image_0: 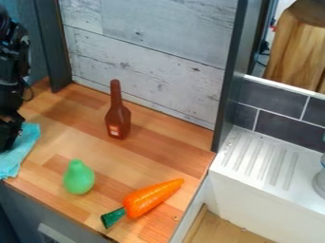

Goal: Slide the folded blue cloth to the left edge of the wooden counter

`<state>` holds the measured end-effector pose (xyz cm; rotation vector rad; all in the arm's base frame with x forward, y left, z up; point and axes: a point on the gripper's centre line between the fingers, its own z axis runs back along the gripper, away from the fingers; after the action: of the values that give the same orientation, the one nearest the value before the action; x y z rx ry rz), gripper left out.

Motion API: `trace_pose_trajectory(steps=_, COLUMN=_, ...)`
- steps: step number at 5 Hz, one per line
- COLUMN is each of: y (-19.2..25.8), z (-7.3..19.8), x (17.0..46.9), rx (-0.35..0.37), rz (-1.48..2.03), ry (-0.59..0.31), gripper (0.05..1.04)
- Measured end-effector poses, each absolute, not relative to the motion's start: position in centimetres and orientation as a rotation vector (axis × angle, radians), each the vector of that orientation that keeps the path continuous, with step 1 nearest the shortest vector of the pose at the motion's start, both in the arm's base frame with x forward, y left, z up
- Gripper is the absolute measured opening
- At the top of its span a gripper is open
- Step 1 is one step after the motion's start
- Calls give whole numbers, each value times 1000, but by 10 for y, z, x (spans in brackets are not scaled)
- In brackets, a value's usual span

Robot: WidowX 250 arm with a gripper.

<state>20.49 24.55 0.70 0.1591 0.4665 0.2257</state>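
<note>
I can't tell if the gripper grabs the blue cloth (24, 151) by it, and the carrot (151, 198) lies down, being too pointy to stand.

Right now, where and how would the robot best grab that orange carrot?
Probably around the middle of the carrot, slightly toward its green top, from straight above, squeezing across its width: it lies lengthwise on its side and tapers toward the other end.
</note>
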Motion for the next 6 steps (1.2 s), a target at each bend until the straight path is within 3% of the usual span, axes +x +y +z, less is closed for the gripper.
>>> trace_pose_trajectory(steps=1, y=244, z=6, x=207, rx=127, rz=202, ry=422, gripper=1000)
trace_pose_trajectory(steps=2, y=240, z=4, x=213, rx=32, rz=162, ry=317, gripper=1000)
trace_pose_trajectory(steps=3, y=233, z=3, x=226, rx=-20, rz=159, ry=236, gripper=1000)
trace_pose_trajectory(steps=5, y=215, z=7, x=251, rx=-86, rz=159, ry=129, gripper=1000)
trace_pose_trajectory(steps=6, y=187, z=43, x=268, rx=-84, rz=85, ry=93, gripper=1000)
